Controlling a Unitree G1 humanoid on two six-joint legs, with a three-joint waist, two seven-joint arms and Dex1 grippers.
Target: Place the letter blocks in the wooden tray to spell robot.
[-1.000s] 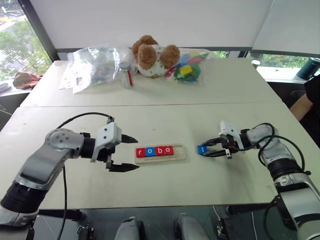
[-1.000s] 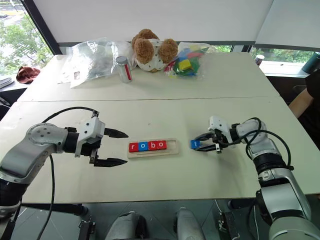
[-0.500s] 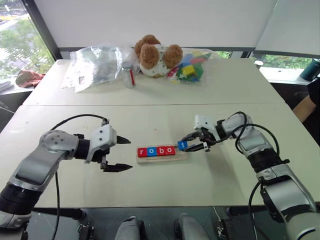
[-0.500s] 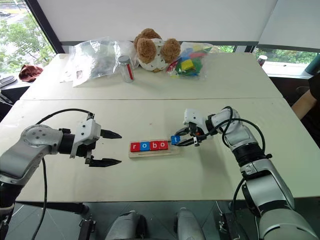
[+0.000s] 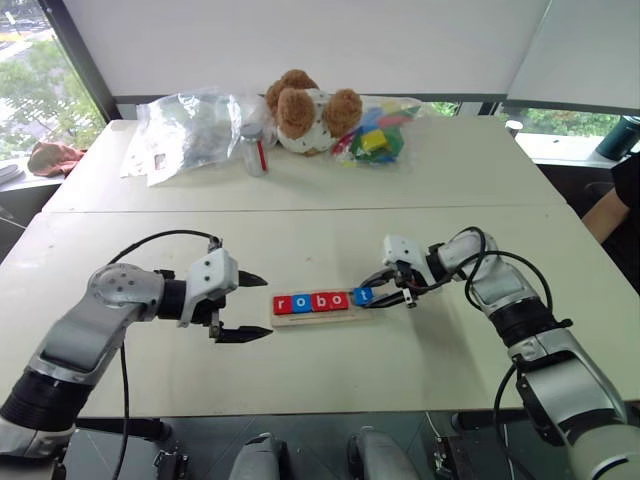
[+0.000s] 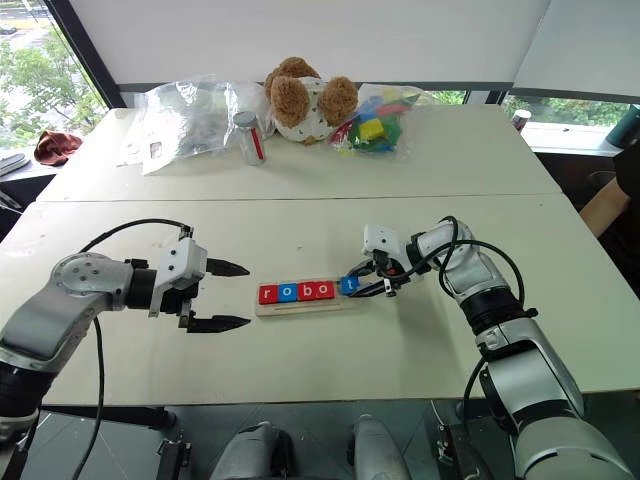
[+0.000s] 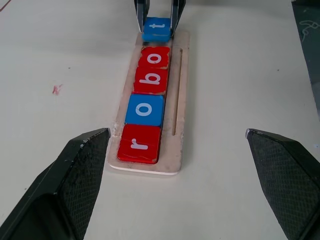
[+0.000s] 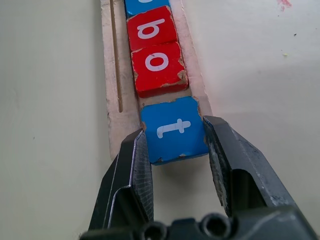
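The wooden tray (image 5: 322, 314) lies in the middle of the near table. Four letter blocks stand in it in a row: red r (image 5: 282, 304), blue o (image 5: 299, 303), red b (image 5: 318, 302) and red o (image 5: 337, 300). My right gripper (image 5: 372, 294) is shut on the blue t block (image 8: 174, 130) at the tray's right end, a small gap from the red o (image 8: 157, 65). I cannot tell whether the t rests on the wood. My left gripper (image 5: 262, 308) is open, just left of the tray, holding nothing.
On the far table are a teddy bear (image 5: 305, 108), a clear plastic bag (image 5: 190, 130), a small can (image 5: 253, 150) and a bag of coloured toy blocks (image 5: 372, 140). A person's arm (image 5: 610, 205) shows at the right edge.
My right gripper has carried the blue t leftward from the table right of the tray to the tray's right end. The left gripper has stayed put, open.
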